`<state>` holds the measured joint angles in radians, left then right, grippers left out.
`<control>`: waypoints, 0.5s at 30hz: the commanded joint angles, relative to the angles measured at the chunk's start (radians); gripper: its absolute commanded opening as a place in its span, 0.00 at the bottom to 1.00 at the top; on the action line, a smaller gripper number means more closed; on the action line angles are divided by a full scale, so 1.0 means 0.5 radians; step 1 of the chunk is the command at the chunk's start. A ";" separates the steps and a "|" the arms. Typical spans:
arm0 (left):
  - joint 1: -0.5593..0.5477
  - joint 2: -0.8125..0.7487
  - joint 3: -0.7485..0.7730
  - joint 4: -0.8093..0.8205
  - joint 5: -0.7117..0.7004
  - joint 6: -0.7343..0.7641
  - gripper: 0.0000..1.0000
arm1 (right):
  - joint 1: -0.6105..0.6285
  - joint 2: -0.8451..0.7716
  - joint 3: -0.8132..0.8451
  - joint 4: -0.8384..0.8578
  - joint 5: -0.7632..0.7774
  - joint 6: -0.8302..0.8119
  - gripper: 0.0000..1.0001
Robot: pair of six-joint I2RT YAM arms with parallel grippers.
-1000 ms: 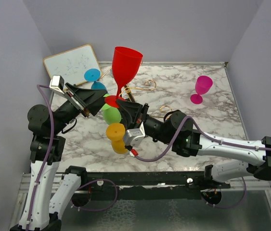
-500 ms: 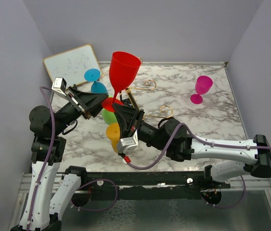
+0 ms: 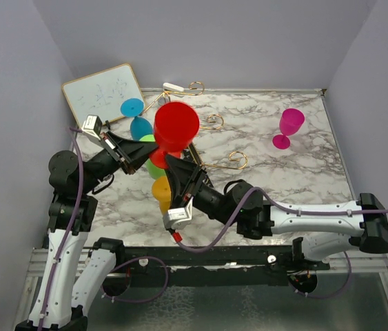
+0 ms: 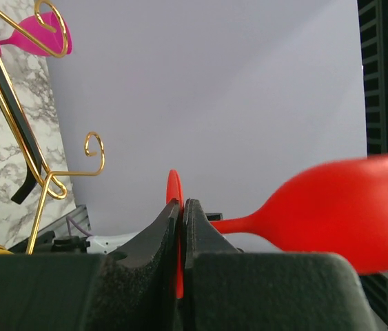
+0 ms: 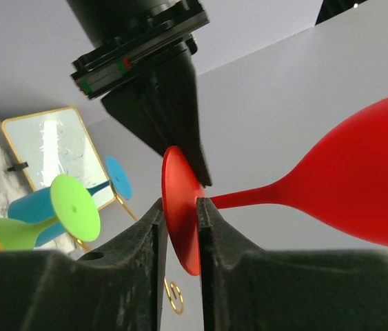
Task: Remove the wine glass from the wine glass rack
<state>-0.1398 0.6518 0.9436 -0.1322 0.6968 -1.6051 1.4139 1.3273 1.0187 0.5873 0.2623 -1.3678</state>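
While left jaws clamp wine glass [image 3: 176,125] foot, right jaws straddle it, grip unclear; green glass [image 5: 69,210] adjacent.

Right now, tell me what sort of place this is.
Likely a robot lab test cell: plain lilac walls box in a marble-patterned table, the left arm and right arm are mounted at its near edge, and a gold wine glass rack serves as a prop.

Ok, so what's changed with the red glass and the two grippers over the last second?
The left gripper shut on the foot of the red wine glass, which tipped its bowl toward the top camera. The right gripper still brackets that foot; its grip is unclear. The pink glass and whiteboard stayed put.
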 commanded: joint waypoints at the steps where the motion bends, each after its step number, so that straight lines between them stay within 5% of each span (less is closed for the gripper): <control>1: -0.006 -0.051 0.000 0.192 -0.029 0.038 0.00 | 0.100 -0.075 -0.073 0.067 0.232 0.092 0.28; 5: -0.008 -0.047 -0.019 0.276 -0.057 0.057 0.00 | 0.148 -0.173 -0.125 0.040 0.381 0.124 0.40; 15: -0.007 0.024 -0.029 0.426 -0.041 0.042 0.00 | 0.179 -0.417 -0.194 -0.138 0.558 0.374 0.44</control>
<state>-0.1398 0.6579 0.9348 0.0132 0.6914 -1.5761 1.4940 1.1656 0.9390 0.5575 0.4660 -1.2537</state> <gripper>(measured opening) 0.041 0.440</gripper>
